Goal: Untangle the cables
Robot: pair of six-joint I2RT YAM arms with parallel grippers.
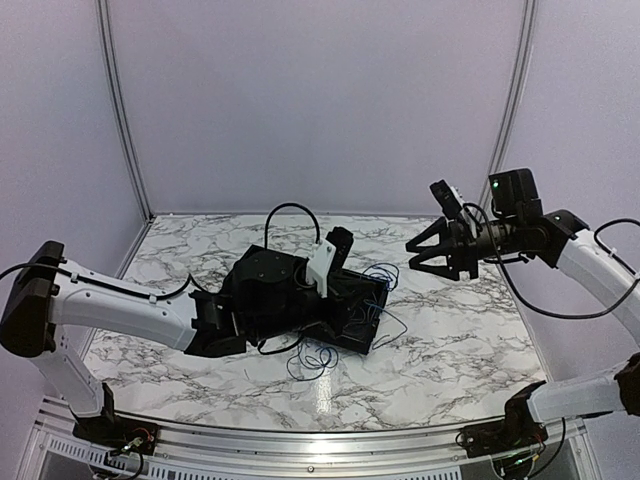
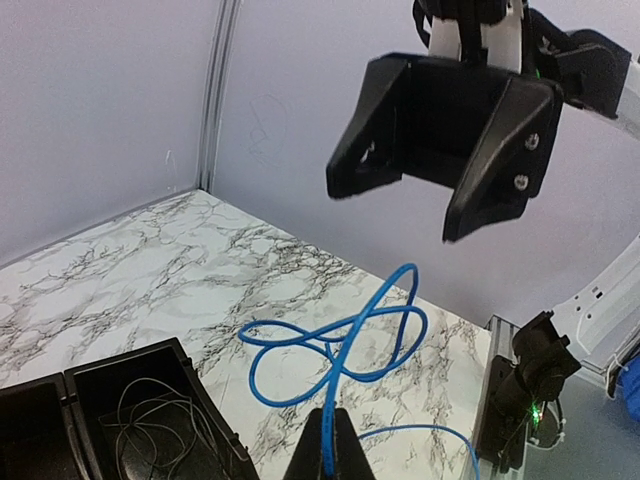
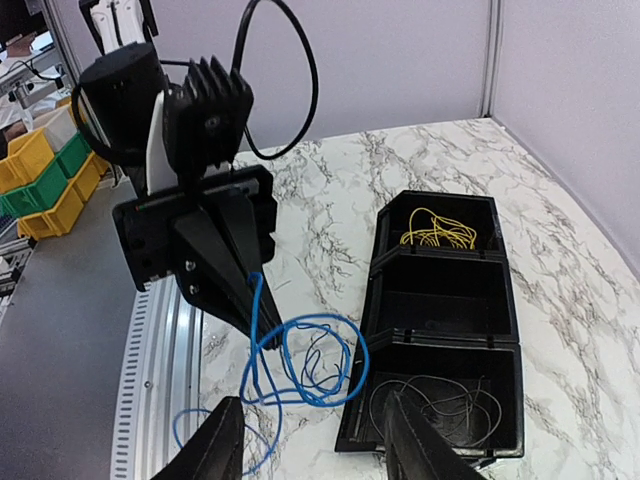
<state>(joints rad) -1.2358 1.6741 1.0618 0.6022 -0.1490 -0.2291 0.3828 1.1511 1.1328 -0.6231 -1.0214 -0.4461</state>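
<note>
Blue cable [image 2: 345, 350] is clamped betw. the closed fingertips of the left claw [image 2: 330, 445]. Its loops rise from the grip in a loose knot, held up off the desk [image 3: 585, 310], just beside one short end of the black tray [image 3: 378, 290]. More blue strands trail down onto the desk by that same end.

Right claw [image 2: 393, 210] has its jaws wide w/ nothing betw. them. It hangs above the blue loops, apart from them, facing the left claw.

Tray has 3 compartments in a row:
- End compartment farthest from the blue cable holds the yellow cable [image 3: 438, 230], bunched up.
- End compartment nearest the blue cable holds the grey wires [image 3: 440, 400], v. thin and loosely coiled.

In the top view the left arm reaches across the tray.
</note>
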